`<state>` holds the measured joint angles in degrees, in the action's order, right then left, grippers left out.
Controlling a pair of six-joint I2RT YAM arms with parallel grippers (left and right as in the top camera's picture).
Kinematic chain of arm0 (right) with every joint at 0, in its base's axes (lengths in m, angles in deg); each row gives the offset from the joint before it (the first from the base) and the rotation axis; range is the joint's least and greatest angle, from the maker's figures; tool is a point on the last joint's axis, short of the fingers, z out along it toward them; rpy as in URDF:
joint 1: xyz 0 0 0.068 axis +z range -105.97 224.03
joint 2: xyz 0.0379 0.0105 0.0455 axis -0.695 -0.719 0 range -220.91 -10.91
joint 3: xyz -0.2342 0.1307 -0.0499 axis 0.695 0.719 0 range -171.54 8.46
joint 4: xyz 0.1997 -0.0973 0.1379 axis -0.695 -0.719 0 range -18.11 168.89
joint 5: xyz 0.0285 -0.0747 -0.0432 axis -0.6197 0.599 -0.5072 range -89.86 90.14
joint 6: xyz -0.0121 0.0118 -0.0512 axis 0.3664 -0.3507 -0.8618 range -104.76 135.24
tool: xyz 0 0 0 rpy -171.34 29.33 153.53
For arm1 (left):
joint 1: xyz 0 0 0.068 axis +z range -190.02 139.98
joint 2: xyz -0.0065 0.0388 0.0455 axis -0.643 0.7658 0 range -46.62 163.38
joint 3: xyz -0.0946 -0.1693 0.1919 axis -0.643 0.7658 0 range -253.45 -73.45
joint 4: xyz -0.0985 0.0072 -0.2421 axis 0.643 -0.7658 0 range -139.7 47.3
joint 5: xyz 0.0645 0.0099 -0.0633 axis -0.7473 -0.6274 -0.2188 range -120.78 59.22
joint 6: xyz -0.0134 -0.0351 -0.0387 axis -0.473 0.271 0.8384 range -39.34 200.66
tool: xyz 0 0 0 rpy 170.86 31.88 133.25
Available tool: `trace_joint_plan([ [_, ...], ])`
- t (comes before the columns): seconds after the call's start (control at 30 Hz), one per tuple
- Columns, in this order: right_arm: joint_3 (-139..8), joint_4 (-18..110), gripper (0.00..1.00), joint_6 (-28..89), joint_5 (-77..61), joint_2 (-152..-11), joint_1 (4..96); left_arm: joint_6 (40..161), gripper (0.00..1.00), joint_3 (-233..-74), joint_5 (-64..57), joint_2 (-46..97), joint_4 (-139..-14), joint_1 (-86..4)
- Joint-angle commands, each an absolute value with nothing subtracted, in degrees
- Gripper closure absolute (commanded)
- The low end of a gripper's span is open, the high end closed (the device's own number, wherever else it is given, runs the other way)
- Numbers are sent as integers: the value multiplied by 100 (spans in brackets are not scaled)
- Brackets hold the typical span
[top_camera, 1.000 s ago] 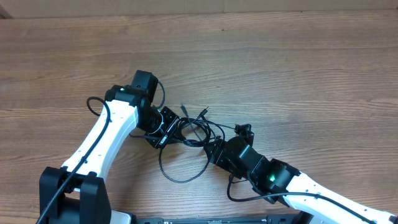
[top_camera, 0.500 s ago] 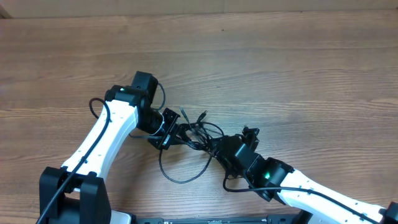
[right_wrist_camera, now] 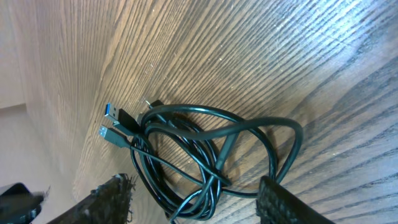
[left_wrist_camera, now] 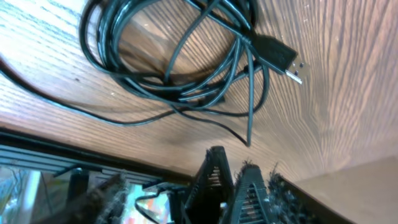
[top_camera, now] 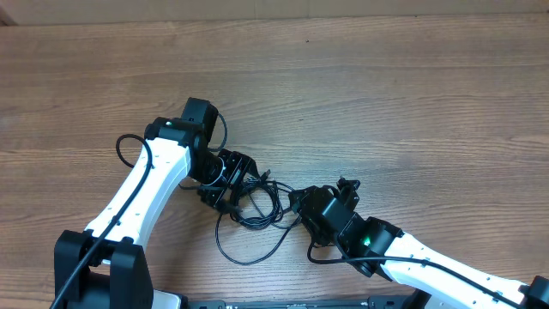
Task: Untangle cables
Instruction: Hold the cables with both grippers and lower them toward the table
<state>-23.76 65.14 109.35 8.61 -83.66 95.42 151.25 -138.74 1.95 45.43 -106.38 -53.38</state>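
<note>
The cables (top_camera: 257, 204) lie as a slack tangle of thin black loops on the wooden table (top_camera: 412, 103), between my two grippers, with one loop trailing toward the front edge. My left gripper (top_camera: 233, 182) stands open at the tangle's left edge and holds nothing. In the left wrist view the cables (left_wrist_camera: 180, 68) rest free on the wood, a silver-tipped plug (left_wrist_camera: 280, 57) pointing right. My right gripper (right_wrist_camera: 199, 205) is open, its fingers wide apart on either side of the near end of the cables (right_wrist_camera: 199, 149). Two blue-tipped plugs (right_wrist_camera: 115, 115) stick out at the left.
A black rail (top_camera: 300, 302) runs along the table's front edge. Thicker black arm cables loop beside the left arm (top_camera: 129, 142) and under the right arm (top_camera: 330, 266). Bare wood stretches across the far half of the table.
My left gripper has opened and let go of the cables. The tangle, pulled taut between the grippers half a second ago, has slackened into a loose coil. The right jaws have widened a little.
</note>
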Motion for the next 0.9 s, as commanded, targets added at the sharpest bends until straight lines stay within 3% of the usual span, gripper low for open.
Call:
trace_joint_plan([
  [0.0, -2344, 6507, 35, 10974, 984, -8381, 9527, 15134, 10, -13944, -377, 4445, -10726, -5316],
  [0.07, -2344, 6496, 32, 10972, 984, -8381, 9527, 15134, 0, -13944, -528, 4445, -10839, -5319],
  [0.63, -2344, 6157, 29, 10972, 1067, -8381, 9527, 14753, 2, -13842, -2687, 4467, -10940, -6370],
  [0.87, -2344, 5941, 29, 10974, 1154, -8381, 9527, 14976, 0, -13839, -2952, 4500, -10992, -6864],
])
